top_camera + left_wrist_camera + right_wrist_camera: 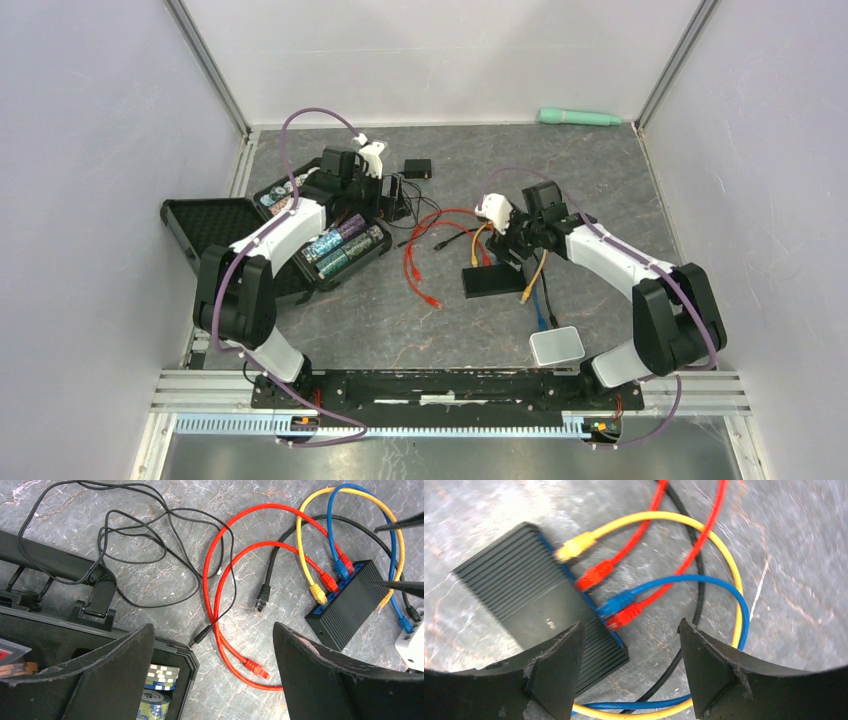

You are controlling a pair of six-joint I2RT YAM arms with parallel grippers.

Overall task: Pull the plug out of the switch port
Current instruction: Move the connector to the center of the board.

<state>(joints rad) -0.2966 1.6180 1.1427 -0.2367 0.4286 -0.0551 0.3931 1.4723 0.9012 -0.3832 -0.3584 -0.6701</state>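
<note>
The black switch (493, 281) lies mid-table; it also shows in the left wrist view (350, 605) and the right wrist view (539, 610). Along its blue port edge sit a yellow plug (574, 546), a red plug (595, 575), a blue plug (616, 604) and another red plug (626, 616). My right gripper (630, 630) is open and empty, hovering just above the port edge near the blue and lower red plugs, touching nothing. My left gripper (212, 630) is open and empty, over the corner of the chip case, well left of the switch.
An open black case (330, 240) of poker chips lies left, its lid (215, 225) flat. Loose cables cross the middle: a red cable (215, 580), a thin black cable (135, 540) and a free black plug (261, 600). A grey box (556, 345) sits front right, a teal object (580, 117) at the back.
</note>
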